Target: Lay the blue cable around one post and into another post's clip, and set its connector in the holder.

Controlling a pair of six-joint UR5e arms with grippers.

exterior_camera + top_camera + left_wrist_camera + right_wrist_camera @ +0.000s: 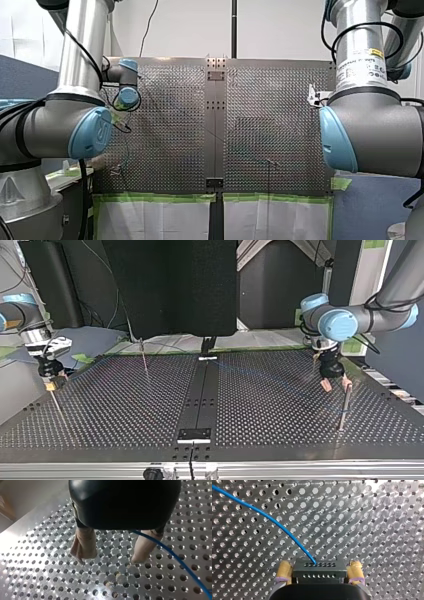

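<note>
In the right wrist view a black connector [319, 570] sits between the yellow pads [284, 572] of my right gripper [319, 576], which is shut on its two sides. The blue cable [274, 522] leaves the connector's face and arcs away over the perforated plate. My left gripper [110, 558] hangs just above the plate with its beige fingers [83, 545] wide apart and nothing between them. The cable [175, 557] passes beside one finger. In the top view my left gripper [335, 384] is at the right, next to a thin post [344, 407], and my right gripper [50, 382] is at the left.
Another thin post [144, 357] stands towards the far side, left of centre. A dark centre strip [202, 390] runs across the plate, with a black block [195, 435] at its near end. Green tape [160, 198] lines the plate's edge in the front view.
</note>
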